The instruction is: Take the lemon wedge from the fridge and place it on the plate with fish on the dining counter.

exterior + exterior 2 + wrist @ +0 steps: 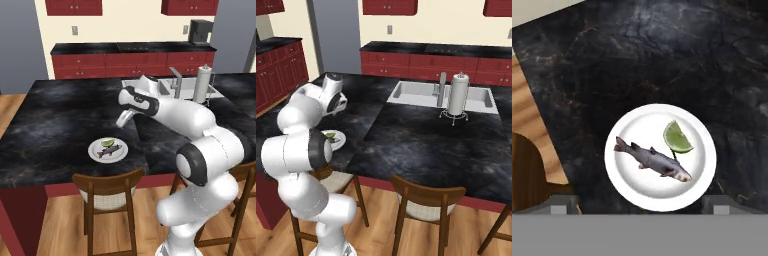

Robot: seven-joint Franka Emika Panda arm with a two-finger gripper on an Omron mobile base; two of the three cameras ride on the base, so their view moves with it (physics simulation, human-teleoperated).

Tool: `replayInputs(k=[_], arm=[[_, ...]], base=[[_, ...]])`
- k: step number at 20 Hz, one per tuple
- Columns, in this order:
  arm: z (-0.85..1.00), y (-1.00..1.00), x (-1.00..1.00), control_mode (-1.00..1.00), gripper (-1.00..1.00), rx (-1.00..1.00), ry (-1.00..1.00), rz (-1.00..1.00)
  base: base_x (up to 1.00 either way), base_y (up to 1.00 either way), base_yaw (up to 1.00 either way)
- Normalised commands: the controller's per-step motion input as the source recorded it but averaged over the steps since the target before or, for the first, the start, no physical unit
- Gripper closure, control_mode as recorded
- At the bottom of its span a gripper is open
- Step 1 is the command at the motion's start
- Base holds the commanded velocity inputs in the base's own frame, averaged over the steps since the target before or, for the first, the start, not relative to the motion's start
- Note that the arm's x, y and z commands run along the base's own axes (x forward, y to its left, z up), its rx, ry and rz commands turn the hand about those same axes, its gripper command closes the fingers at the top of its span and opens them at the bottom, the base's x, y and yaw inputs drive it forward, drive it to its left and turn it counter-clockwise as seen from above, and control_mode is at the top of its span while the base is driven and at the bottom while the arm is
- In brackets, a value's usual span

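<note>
The lemon wedge (676, 137) lies on the plate (647, 125), beside the slim grey fish (652, 159). The plate sits near the front edge of the dining counter (662, 50). My gripper (641, 206) hangs straight above the plate, open, its fingertips (562, 205) wide apart with nothing between them. In the left base view the gripper (120, 121) points down a little above and behind the plate (97, 153), with the lemon wedge (107, 142) at the plate's far side. The right base view shows the plate (338, 141) partly hidden behind my arm. The fridge is out of view.
A sink (416, 92) with a faucet (442, 89) and a paper towel holder (459, 95) is set in the counter's far right. Wooden chairs (107, 187) (426, 197) stand along the near edge. Red wall cabinets (130, 57) run behind.
</note>
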Motion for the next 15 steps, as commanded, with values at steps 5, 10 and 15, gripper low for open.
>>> replayInputs(k=[5,10,15], arm=[[-0.13,-0.45,-1.0,-1.0,-1.0,-0.01,0.09,-0.03],[0.3,-0.43,-1.0,-1.0,-1.0,0.0,-0.33,-0.1],[1.0,-0.08,-1.0,-1.0,-1.0,0.0,-0.75,-0.07]], base=[[0.0,0.0,0.0],[0.0,0.0,0.0],[0.0,0.0,0.0]])
